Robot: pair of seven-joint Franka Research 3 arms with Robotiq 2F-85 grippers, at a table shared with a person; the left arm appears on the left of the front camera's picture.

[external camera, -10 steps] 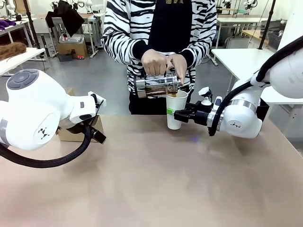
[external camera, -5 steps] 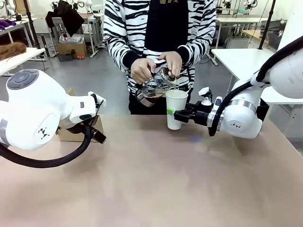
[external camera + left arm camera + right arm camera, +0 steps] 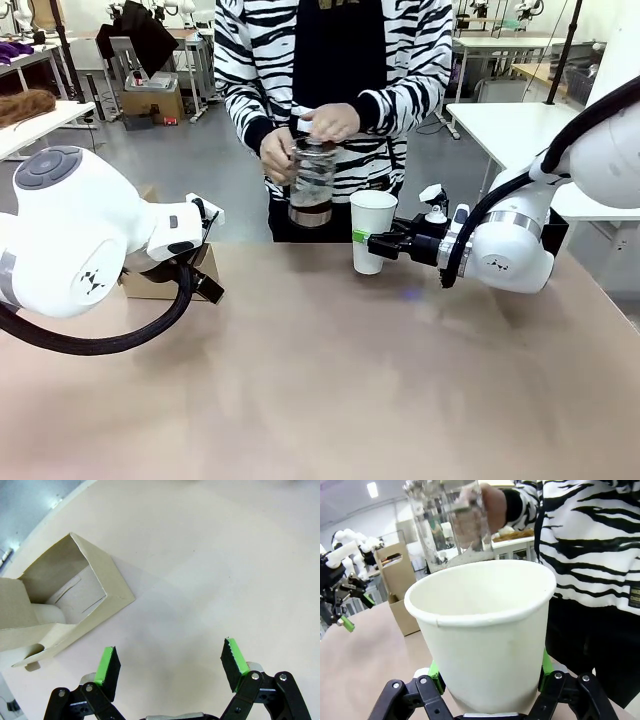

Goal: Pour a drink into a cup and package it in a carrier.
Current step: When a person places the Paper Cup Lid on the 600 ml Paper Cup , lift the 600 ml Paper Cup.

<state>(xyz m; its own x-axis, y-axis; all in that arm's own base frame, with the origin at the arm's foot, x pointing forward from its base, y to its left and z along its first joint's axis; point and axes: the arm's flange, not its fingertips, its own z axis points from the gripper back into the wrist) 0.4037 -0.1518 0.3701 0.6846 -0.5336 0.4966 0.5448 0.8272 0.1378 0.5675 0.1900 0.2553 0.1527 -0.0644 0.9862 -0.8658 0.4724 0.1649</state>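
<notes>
We see a tapered white paper cup [image 3: 372, 228] with a rolled rim, upright at the far side of the smooth tan bench [image 3: 330, 380], the right fingers [image 3: 388, 243] closed on its lower wall. The left fingers [image 3: 233, 662] stand wide apart, holding nothing, over the bench near the boxy brown cardboard carrier [image 3: 60, 610]. A person's hands [image 3: 330, 122] hold a clear glass jug [image 3: 312, 185] upright beside the cup.

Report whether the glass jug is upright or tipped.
Upright: the glass jug is vertical, base down, with a person's hand on its top, beside the cup rather than over it.
</notes>
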